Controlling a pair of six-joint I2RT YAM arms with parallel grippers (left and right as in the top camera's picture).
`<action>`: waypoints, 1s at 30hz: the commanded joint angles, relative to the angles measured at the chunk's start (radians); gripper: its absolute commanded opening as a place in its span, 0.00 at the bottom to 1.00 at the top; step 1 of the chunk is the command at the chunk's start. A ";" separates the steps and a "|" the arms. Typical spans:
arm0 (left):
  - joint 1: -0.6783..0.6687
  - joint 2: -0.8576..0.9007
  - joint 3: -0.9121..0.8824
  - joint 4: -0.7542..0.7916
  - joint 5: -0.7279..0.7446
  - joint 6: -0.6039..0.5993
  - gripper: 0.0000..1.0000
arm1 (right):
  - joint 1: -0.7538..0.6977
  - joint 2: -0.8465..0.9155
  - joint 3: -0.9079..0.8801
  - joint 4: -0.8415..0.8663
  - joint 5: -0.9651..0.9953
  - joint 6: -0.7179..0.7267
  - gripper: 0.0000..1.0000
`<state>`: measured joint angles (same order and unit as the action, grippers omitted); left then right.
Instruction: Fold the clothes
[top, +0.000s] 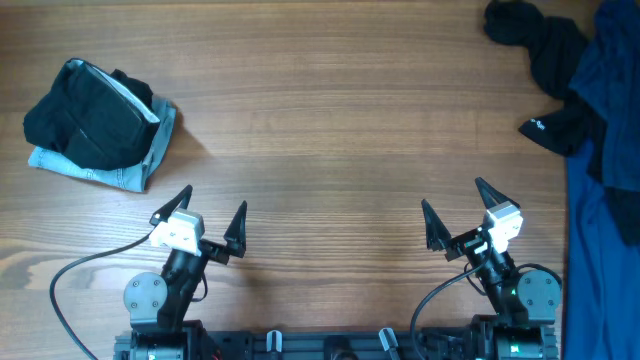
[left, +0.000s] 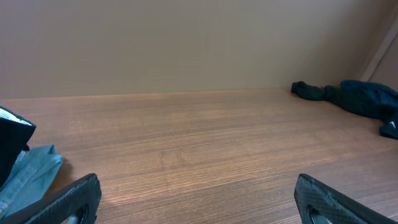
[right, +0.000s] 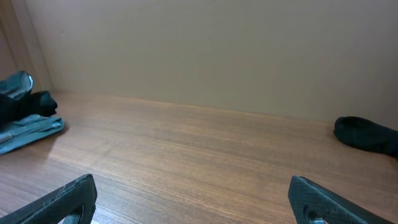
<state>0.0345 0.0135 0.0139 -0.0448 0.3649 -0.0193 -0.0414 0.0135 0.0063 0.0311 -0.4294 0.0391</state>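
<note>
A folded stack of clothes lies at the far left: a black piece (top: 85, 112) on top of a pale-denim piece (top: 125, 170); the stack's black piece (left: 11, 146) and denim piece (left: 31, 168) also show in the left wrist view, and the stack (right: 25, 121) in the right wrist view. A loose heap of clothes sits at the far right: black pieces (top: 545, 45) and a big blue garment (top: 605, 150) that runs off the table edge; the same heap (left: 354, 96) shows in the left wrist view. My left gripper (top: 208, 214) and right gripper (top: 457, 206) stand open near the front edge, nothing between their fingers.
The wooden table (top: 330, 130) stretches between the two piles. A plain beige wall (left: 186, 43) stands behind it. A black cable (top: 70, 280) loops by the left arm base.
</note>
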 joint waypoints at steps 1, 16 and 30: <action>-0.005 -0.007 -0.008 0.004 0.013 0.012 1.00 | -0.003 -0.006 -0.001 0.005 -0.016 -0.013 1.00; -0.005 -0.007 -0.008 0.031 0.208 -0.023 1.00 | -0.003 -0.006 -0.001 0.092 -0.062 0.324 1.00; -0.005 0.110 0.242 0.113 0.074 -0.303 1.00 | -0.003 0.107 0.269 0.080 -0.154 0.353 1.00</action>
<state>0.0345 0.0479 0.1291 0.0841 0.5156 -0.2916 -0.0414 0.0437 0.1135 0.1871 -0.5930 0.5507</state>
